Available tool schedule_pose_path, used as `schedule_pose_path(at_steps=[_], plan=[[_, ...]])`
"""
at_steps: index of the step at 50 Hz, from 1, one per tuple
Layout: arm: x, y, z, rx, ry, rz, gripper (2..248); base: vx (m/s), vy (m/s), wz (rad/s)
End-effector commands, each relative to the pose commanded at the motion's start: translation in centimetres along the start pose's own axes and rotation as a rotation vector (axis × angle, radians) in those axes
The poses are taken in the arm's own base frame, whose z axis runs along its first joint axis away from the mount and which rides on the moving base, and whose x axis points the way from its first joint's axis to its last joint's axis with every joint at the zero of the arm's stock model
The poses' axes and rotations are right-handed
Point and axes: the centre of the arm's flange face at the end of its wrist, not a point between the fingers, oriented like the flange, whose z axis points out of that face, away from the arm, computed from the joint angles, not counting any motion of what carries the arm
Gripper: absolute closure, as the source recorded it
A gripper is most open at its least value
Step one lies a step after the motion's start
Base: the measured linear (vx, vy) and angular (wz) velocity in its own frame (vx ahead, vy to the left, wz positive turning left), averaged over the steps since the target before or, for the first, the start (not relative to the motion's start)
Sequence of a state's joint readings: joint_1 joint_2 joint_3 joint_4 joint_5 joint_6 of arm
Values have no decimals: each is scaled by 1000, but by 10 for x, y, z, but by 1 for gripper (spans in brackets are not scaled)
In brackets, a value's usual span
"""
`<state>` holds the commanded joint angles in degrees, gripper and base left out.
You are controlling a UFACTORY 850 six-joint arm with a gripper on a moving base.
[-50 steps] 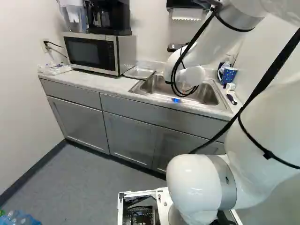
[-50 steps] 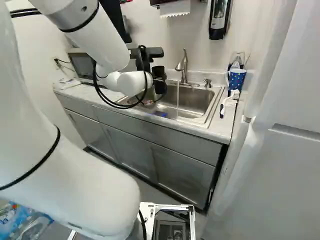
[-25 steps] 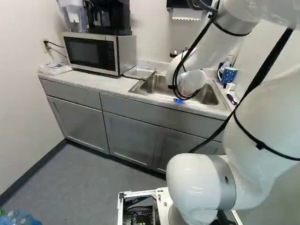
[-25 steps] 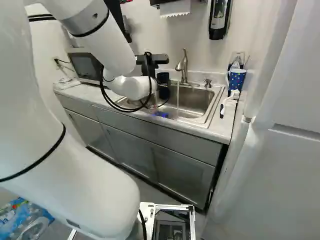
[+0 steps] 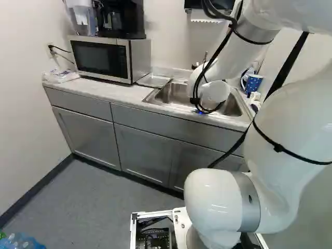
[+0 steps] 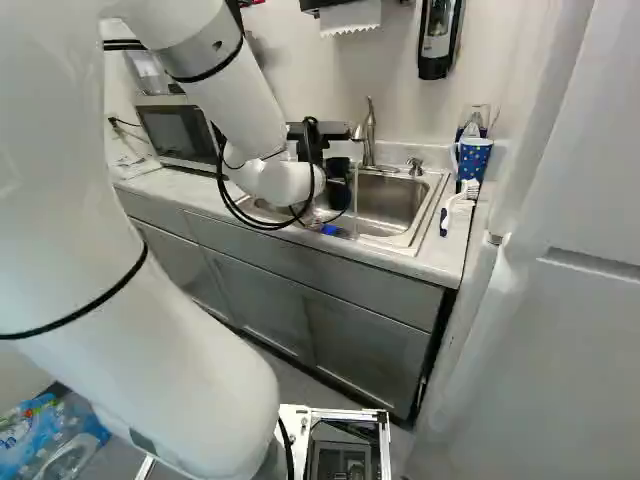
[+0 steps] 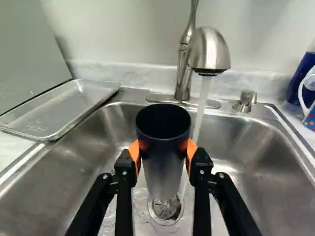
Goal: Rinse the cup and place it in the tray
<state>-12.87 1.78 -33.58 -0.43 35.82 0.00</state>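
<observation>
End effector (image 7: 164, 150) pinching the dark cup (image 7: 163, 169) between its orange pads; cup mouth up, over the sink (image 7: 251, 142). Water (image 7: 202, 101) runs from the faucet (image 7: 209, 49) at the sink's back edge, falling just beside the cup; entry into the cup cannot be confirmed. Status, judged: pick-up done, rinse beginning or partial; placing remains. Tray (image 7: 64, 110) lies beside the sink, on the microwave side, cup not in it. Surface (image 5: 122, 94): pale, around the sink; spotted mug (image 6: 473, 158) and brush (image 6: 460, 200) on the sink's other side. Room: microwave (image 5: 101, 58) beyond the tray from the sink; paper towels (image 6: 350, 16) above the sink.
</observation>
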Motion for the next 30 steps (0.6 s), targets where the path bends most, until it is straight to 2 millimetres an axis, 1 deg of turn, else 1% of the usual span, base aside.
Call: schedule_pose_path(at_steps=[18, 30], plan=[[-10, 23, 26, -46, -27, 17, 139, 0, 0, 0], [-8, 24, 27, -49, 13, 17, 139, 0, 0, 0]])
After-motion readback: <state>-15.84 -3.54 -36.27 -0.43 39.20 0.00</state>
